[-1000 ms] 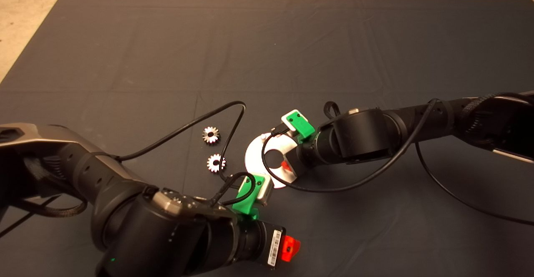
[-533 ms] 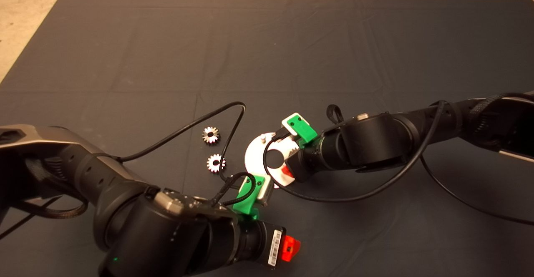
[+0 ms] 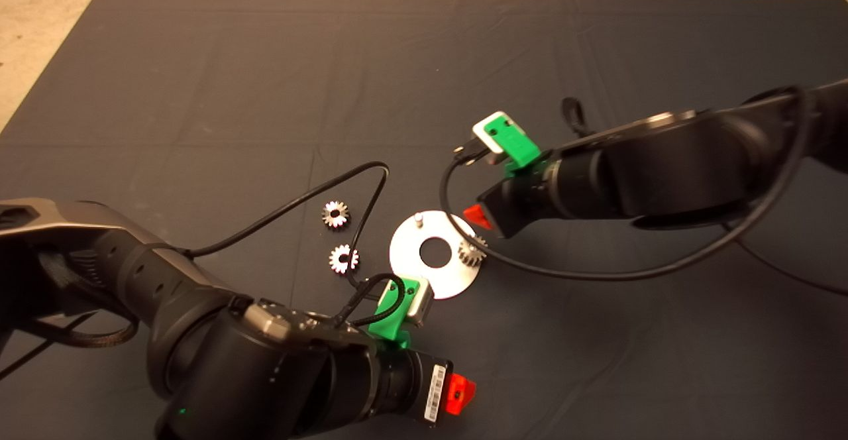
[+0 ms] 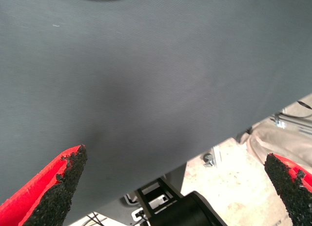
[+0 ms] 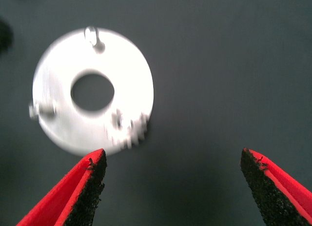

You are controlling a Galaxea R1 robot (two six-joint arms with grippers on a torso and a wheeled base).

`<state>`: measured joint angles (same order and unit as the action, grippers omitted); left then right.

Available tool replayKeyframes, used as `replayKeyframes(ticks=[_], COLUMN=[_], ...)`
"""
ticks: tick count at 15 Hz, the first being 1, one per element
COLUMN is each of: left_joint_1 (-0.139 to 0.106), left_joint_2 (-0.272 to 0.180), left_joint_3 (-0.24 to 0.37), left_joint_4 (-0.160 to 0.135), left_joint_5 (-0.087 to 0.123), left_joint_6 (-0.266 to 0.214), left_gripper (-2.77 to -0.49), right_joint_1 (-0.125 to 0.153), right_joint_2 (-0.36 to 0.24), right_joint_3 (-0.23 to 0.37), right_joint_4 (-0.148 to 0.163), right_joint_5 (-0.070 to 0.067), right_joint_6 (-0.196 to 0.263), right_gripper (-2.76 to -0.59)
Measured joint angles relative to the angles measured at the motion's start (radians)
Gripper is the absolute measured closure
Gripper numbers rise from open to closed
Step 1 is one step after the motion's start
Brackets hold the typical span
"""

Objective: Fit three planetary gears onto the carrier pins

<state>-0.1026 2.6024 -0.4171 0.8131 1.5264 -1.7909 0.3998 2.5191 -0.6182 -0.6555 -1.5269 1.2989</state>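
Your head camera looks down over the mat (image 3: 199, 95); the right wrist camera hangs close above the disc (image 5: 92, 92), which both see.

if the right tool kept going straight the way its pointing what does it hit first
Probably the mat just beside the disc, near the gear seated at the disc's rim. The right tool is open and aims slightly off the disc; depth is unclear, so it might clip the gear instead.
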Motion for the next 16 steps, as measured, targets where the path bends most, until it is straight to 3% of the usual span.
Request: replayKeyframes(ticks=[1, 2, 4, 5, 7, 9, 11, 14, 16], left_joint_1=[0.0, 0.0, 0.0, 0.0, 0.0, 0.0, 0.0, 0.003, 0.033], left_joint_2=[-0.019, -0.043, -0.102, -0.129, -0.197, -0.256, -0.271, -0.29, -0.298], left_joint_3=[0.0, 0.0, 0.0, 0.0, 0.0, -0.006, -0.023, -0.043, -0.053], left_joint_4=[0.0, 0.0, 0.0, 0.006, 0.03, 0.086, 0.138, 0.187, 0.251], left_joint_5=[0.0, 0.0, 0.001, 0.0, 0.0, 0.001, 0.003, 0.001, 0.001], left_joint_6=[0.011, 0.037, 0.128, 0.198, 0.331, 0.427, 0.509, 0.573, 0.588], left_gripper=[-2.64, -2.64, -2.64, -2.64, -2.64, -2.64, -2.64, -2.64, -2.64], right_joint_1=[-0.001, 0.005, 0.022, 0.024, 0.024, 0.004, -0.018, -0.062, -0.069], right_joint_2=[-0.073, -0.185, -0.355, -0.402, -0.419, -0.41, -0.389, -0.355, -0.347], right_joint_3=[0.05, 0.092, 0.133, 0.156, 0.191, 0.203, 0.211, 0.216, 0.216], right_joint_4=[0.042, 0.082, 0.138, 0.173, 0.212, 0.227, 0.244, 0.261, 0.263], right_joint_5=[0.006, 0.005, -0.02, -0.022, -0.012, -0.007, -0.006, -0.006, -0.002], right_joint_6=[0.001, 0.005, 0.011, 0.011, 0.011, 0.012, 0.015, 0.017, 0.018], right_gripper=[-2.03, -2.03, -2.03, -2.03, -2.03, -2.03, -2.03, -2.03, -2.03])
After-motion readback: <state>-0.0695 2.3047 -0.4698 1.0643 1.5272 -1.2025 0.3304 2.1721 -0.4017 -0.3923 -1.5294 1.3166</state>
